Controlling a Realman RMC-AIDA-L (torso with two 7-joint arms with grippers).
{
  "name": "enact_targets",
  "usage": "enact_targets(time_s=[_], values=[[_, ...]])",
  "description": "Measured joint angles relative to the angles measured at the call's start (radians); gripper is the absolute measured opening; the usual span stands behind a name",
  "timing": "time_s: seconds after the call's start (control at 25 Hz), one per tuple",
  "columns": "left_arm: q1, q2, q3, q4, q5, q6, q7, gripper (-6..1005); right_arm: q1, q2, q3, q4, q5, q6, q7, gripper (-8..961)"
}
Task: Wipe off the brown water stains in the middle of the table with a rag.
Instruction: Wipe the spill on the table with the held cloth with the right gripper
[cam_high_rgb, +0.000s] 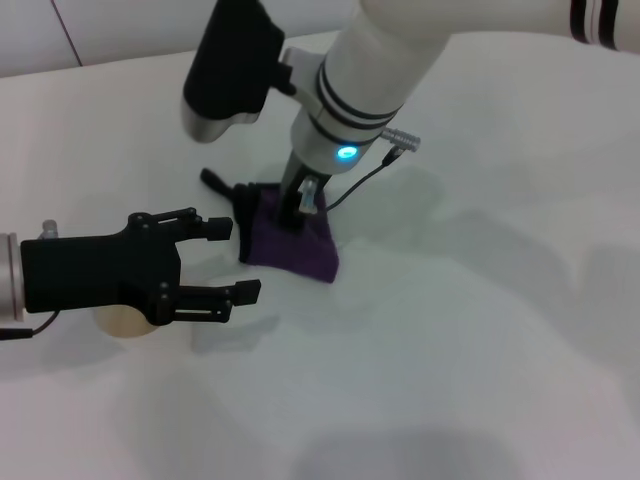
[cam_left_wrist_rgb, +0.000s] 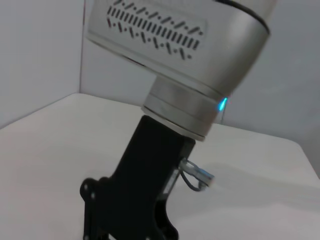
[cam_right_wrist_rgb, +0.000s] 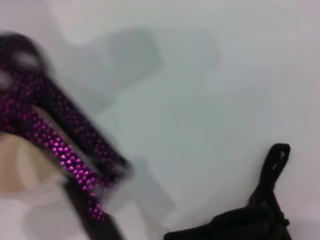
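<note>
The dark purple rag (cam_high_rgb: 295, 245) lies bunched on the white table (cam_high_rgb: 480, 330) near the middle, its black loop (cam_high_rgb: 214, 182) trailing just to its left. My right gripper (cam_high_rgb: 301, 208) comes straight down onto the rag's top and is shut on it. The rag's black edging and loop also show in the right wrist view (cam_right_wrist_rgb: 262, 212). My left gripper (cam_high_rgb: 235, 260) is open and empty, hovering just left of the rag. The brown water stains are not in view. The left wrist view shows the right gripper's black body (cam_left_wrist_rgb: 142, 185).
A cream-white paper cup (cam_high_rgb: 118, 320) stands on the table under the left gripper's body; it also shows in the right wrist view (cam_right_wrist_rgb: 20, 170). The right arm (cam_high_rgb: 380, 70) reaches in from the far right.
</note>
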Motion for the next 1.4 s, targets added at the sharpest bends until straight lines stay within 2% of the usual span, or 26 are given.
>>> enact_targets(time_s=[0.32, 0.52, 1.08, 1.4], values=[[-0.007, 0.000, 0.000, -0.015, 0.000, -0.008, 0.001, 888, -0.011, 0.000, -0.099, -0.087, 0.099, -0.015, -0.001, 32], [-0.007, 0.000, 0.000, -0.016, 0.000, -0.008, 0.001, 888, -0.012, 0.000, -0.123, -0.098, 0.116, -0.024, -0.002, 32], [-0.006, 0.000, 0.000, -0.018, -0.001, -0.008, 0.002, 888, -0.005, 0.000, -0.059, 0.012, 0.023, 0.029, -0.003, 32], [-0.008, 0.000, -0.001, -0.018, -0.001, -0.010, 0.000, 888, -0.008, -0.001, -0.012, 0.024, -0.028, 0.039, -0.003, 32]])
